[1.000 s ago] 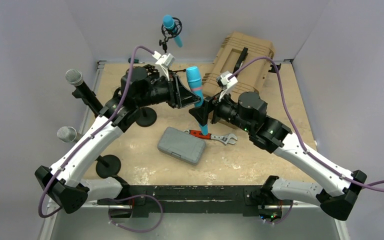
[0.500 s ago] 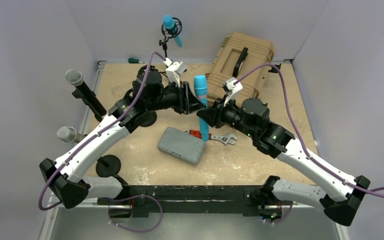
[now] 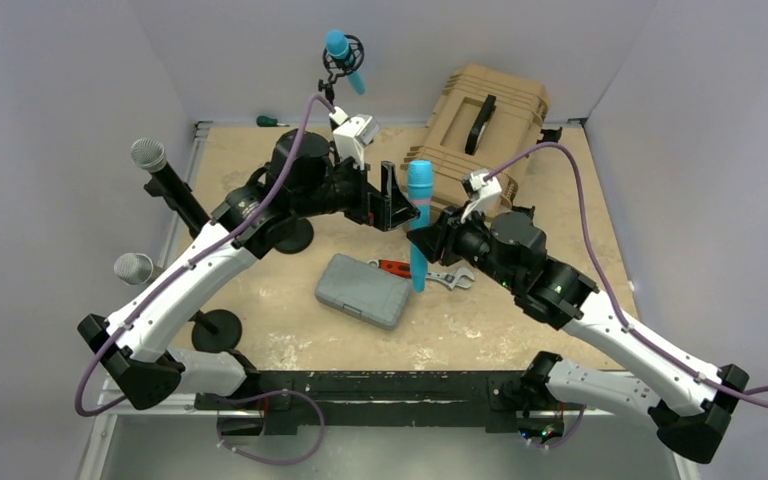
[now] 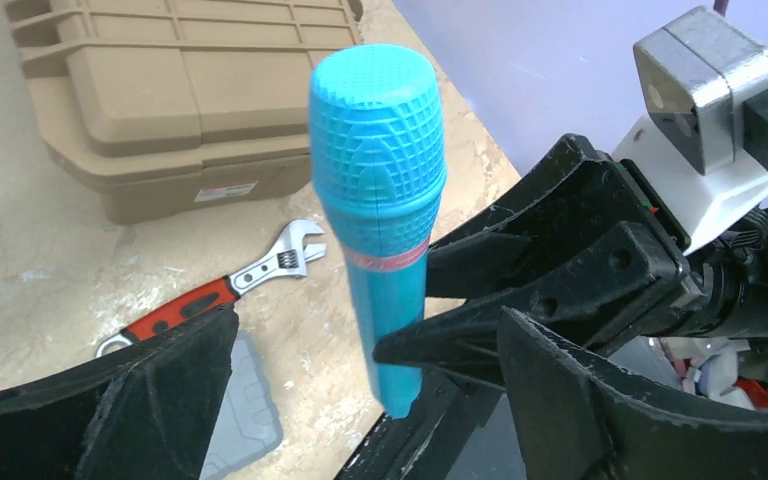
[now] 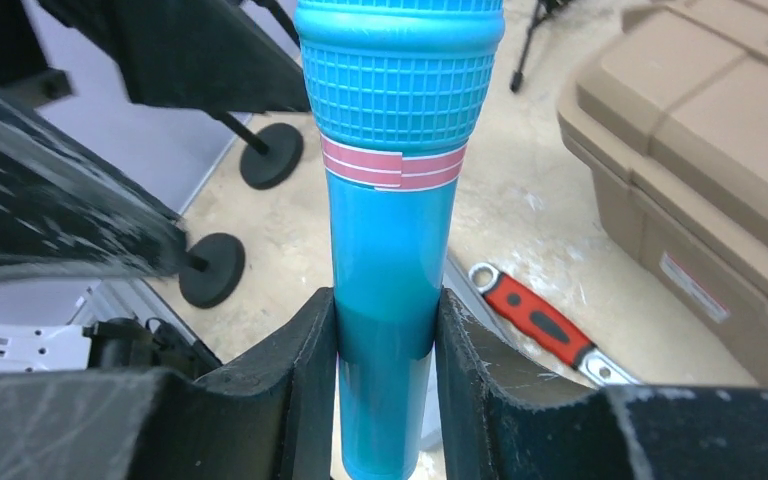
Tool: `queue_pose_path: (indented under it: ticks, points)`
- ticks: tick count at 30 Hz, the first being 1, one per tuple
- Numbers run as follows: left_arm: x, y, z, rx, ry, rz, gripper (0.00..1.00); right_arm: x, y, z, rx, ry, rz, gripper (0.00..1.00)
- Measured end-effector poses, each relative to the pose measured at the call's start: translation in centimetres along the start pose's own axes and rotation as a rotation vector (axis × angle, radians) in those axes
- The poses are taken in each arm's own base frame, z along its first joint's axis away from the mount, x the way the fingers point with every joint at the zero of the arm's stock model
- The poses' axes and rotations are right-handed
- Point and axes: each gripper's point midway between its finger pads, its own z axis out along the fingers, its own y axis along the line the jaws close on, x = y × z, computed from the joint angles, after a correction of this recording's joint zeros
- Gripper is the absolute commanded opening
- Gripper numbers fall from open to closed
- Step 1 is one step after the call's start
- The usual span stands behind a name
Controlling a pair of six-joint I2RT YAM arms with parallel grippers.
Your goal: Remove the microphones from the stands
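A blue microphone (image 3: 419, 215) with a pink band hangs upright above the table's middle, free of any stand. My right gripper (image 3: 422, 238) is shut on its lower body; in the right wrist view both fingers press the microphone (image 5: 395, 200) at the right gripper (image 5: 385, 310). My left gripper (image 3: 397, 205) stands open just left of it. In the left wrist view the microphone (image 4: 380, 200) is between the left gripper's (image 4: 365, 330) wide-apart fingers, touching neither. A round black stand base (image 3: 295, 235) shows partly under my left arm.
A tan case (image 3: 485, 115) sits at the back right. Below the microphone lie a grey case (image 3: 363, 290) and a red-handled wrench (image 3: 440, 275). Another blue microphone (image 3: 343, 58) stands in a mount at the back; two grey-headed microphones (image 3: 148, 155) (image 3: 132, 267) stand at the left.
The right gripper closed on the microphone, then the left gripper opened and let it go. The right arm and the microphone shifted slightly to the right.
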Motion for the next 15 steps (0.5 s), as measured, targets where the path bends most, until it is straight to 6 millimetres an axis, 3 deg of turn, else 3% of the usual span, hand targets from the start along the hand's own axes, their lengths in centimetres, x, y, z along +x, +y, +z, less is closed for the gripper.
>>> queue_pose_path:
  ticks: [5, 8, 15]
  points:
    - [-0.6, 1.2, -1.2, -0.086, -0.046, 0.026, 1.00, 1.2, -2.5, -1.7, 0.127, 0.025, 0.052, 0.00]
    - [-1.6, 1.9, -3.1, -0.150, -0.114, 0.051, 1.00, 2.0, -4.4, -3.3, 0.236, 0.042, 0.117, 0.00]
    - [-4.1, 2.2, -8.4, -0.233, -0.311, 0.107, 1.00, 6.5, -8.1, -8.6, 0.466, 0.152, 0.323, 0.00]
